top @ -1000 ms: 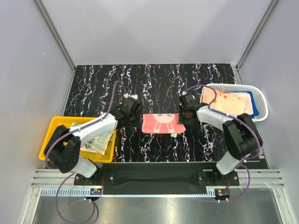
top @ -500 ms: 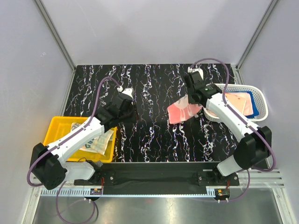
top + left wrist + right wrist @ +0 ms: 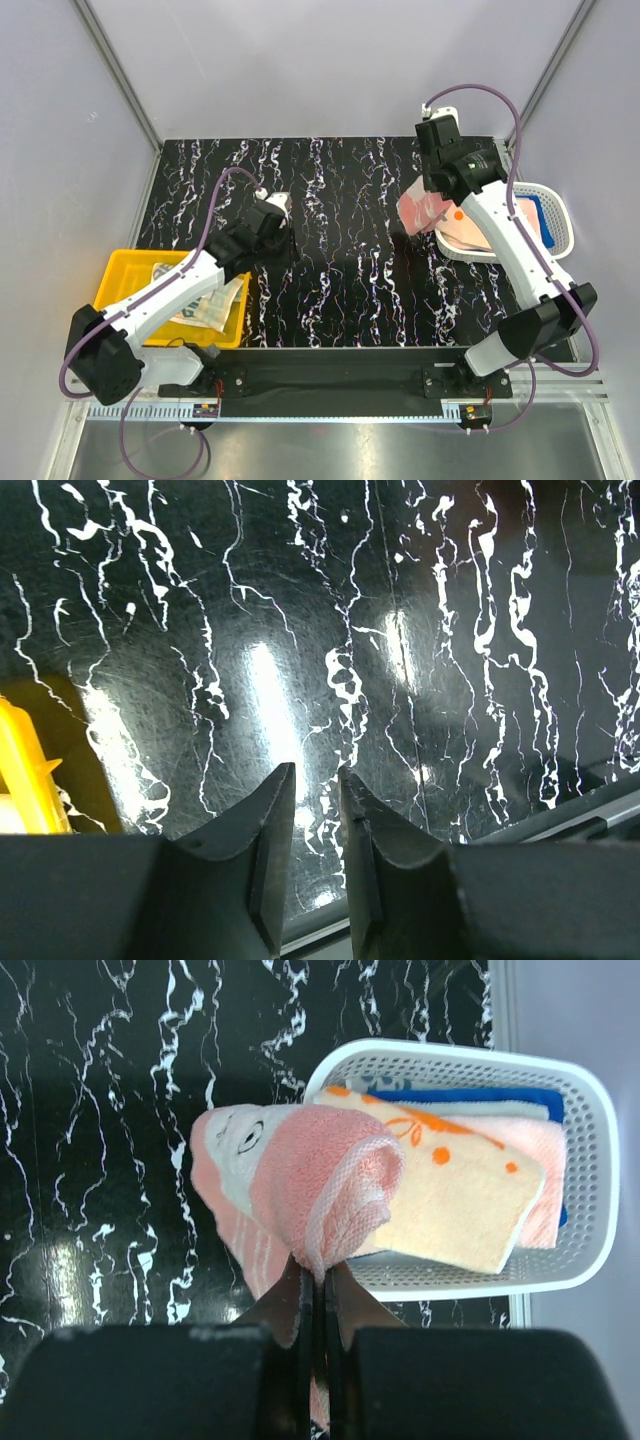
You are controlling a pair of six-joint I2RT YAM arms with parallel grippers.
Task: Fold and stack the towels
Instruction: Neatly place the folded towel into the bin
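Leftmost, the yellow plastic bin [image 3: 118, 272] sits at the table's near left edge, a hard-walled rectangle holding a rumpled beige towel [image 3: 212, 306] whose lettering is too small to read. Just right of it, the left gripper [image 3: 315, 815] hangs over the glossy black table [image 3: 340, 275] veined with white; its dark, wedge-shaped fingers are drawn close, only a thin slit between them, and they hold nothing. Farther right, the right gripper [image 3: 318, 1278] is lifted above the table and pinches the salmon-pink towel [image 3: 300, 1170] by a looped edge. That soft, nubby terry cloth is bunched into a thick fold with a white cartoon face showing; its long axis runs across the wrist view, one end over the marble and the other reaching the near rim of the white mesh basket [image 3: 592, 1160]. In the oblong basket at the far right lies a flat stack: a pale towel with orange prints [image 3: 465, 1205] on top, a pale pink towel [image 3: 542, 1145] under it, and a blue towel [image 3: 480, 1094] peeking out at the far side, their long sides along the basket's length
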